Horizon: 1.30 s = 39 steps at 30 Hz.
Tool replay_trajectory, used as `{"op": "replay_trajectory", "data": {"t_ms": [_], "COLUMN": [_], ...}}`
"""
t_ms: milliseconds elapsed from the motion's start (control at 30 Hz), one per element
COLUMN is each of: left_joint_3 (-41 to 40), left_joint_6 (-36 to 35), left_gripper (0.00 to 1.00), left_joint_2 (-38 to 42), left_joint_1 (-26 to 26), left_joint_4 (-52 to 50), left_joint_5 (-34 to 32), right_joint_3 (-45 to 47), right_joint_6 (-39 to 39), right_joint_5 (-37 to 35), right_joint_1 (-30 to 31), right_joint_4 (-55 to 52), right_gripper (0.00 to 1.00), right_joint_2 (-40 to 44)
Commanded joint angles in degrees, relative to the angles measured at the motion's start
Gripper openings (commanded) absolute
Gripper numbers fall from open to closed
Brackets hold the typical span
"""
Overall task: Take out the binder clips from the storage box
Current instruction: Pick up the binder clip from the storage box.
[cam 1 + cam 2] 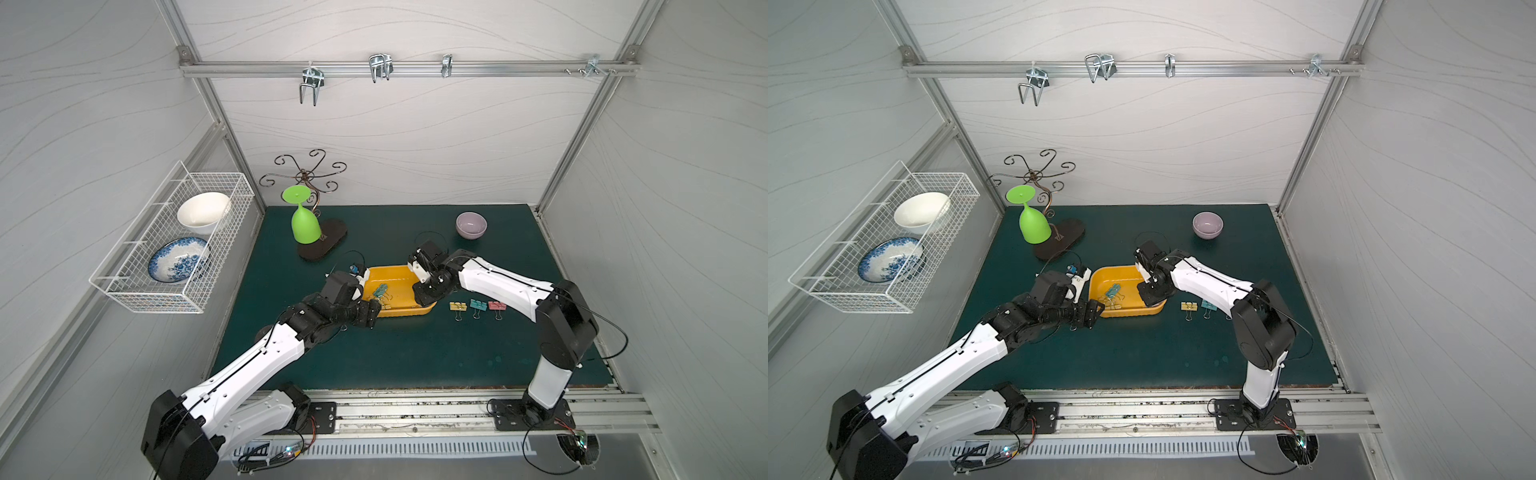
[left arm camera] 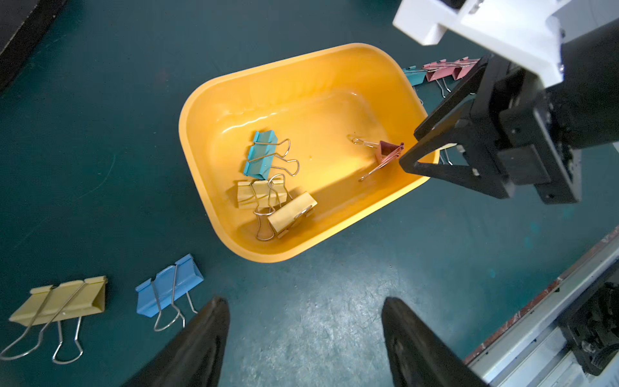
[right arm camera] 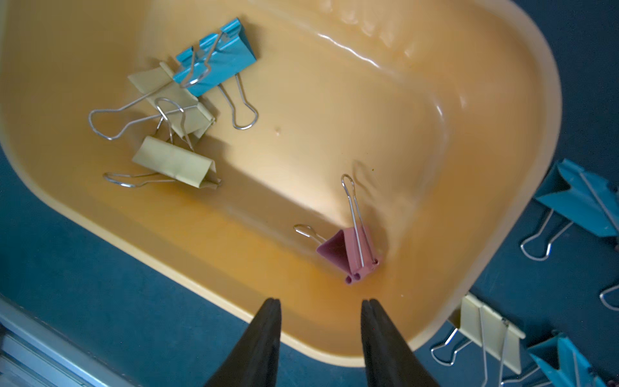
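Observation:
The yellow-orange storage box (image 1: 395, 276) (image 1: 1121, 276) sits mid-mat between my two arms. Inside the box (image 2: 335, 110) lie a teal binder clip (image 2: 261, 154), two yellow ones (image 2: 251, 194) (image 2: 291, 211) and a pink one (image 2: 388, 152). My right gripper (image 3: 321, 301) hangs open over the box's rim, the pink clip (image 3: 348, 251) just ahead of its tips. My left gripper (image 2: 304, 301) is open over bare mat beside the box. Outside lie yellow (image 1: 458, 306), teal (image 1: 478, 305) and pink (image 1: 497, 306) clips, plus a yellow (image 2: 60, 301) and a blue one (image 2: 167, 284).
A lilac bowl (image 1: 471, 225) stands at the back right. A green upturned goblet (image 1: 304, 220) hangs from a wire stand on a dark base (image 1: 328, 245) at the back left. A white wire basket (image 1: 174, 241) with two dishes hangs on the left wall.

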<state>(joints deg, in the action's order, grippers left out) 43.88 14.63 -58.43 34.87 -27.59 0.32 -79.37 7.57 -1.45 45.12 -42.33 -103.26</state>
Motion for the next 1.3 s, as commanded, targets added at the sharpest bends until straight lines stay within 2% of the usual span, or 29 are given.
{"op": "replay_trajectory", "data": {"t_ms": [0,133,233,500,633,733,1100,1267], "left_joint_3": [1.08,1.61,2.18,2.18,2.10,2.02,1.96,2.31], "left_joint_6": [-1.80,-2.17,-2.42,-2.54,-2.66,-2.59,-2.20,0.70], "left_gripper": [0.77,0.77,0.77,0.77,0.77,0.77,0.77,0.76], "left_joint_2": [-0.68,-1.96,-2.64,-2.69,-2.56,-2.33,-1.84,-0.53], "left_joint_1": [-0.42,-0.42,-0.42,-0.42,-0.42,-0.42,-0.42,-0.49], "left_joint_4": [0.00,-1.20,-2.22,-2.02,-2.16,-2.29,-2.46,-2.83], "left_joint_5": [-1.50,-0.61,-0.80,-0.48,-0.27,-0.44,-0.48,-1.57], "right_joint_3": [-2.31,-2.69,-2.89,-3.95,-5.59,-6.14,-10.43,-10.69], "right_joint_6": [-9.50,-15.90,-18.83,-23.45,-24.36,-24.65,-23.77,-21.38], "right_joint_5": [-2.77,-1.51,-3.36,-4.39,-5.27,-5.24,-4.41,-3.46], "right_joint_1": [0.40,0.59,0.58,0.58,0.54,0.58,0.54,0.51], "right_joint_4": [-3.66,-4.97,-5.17,-4.32,-5.87,-6.27,-8.32,-8.40], "right_gripper": [0.43,0.43,0.40,0.35,0.33,0.28,0.01,0.00], "right_joint_2": [-2.06,-2.88,-3.33,-5.46,-7.44,-8.41,-7.76,-3.35]}}
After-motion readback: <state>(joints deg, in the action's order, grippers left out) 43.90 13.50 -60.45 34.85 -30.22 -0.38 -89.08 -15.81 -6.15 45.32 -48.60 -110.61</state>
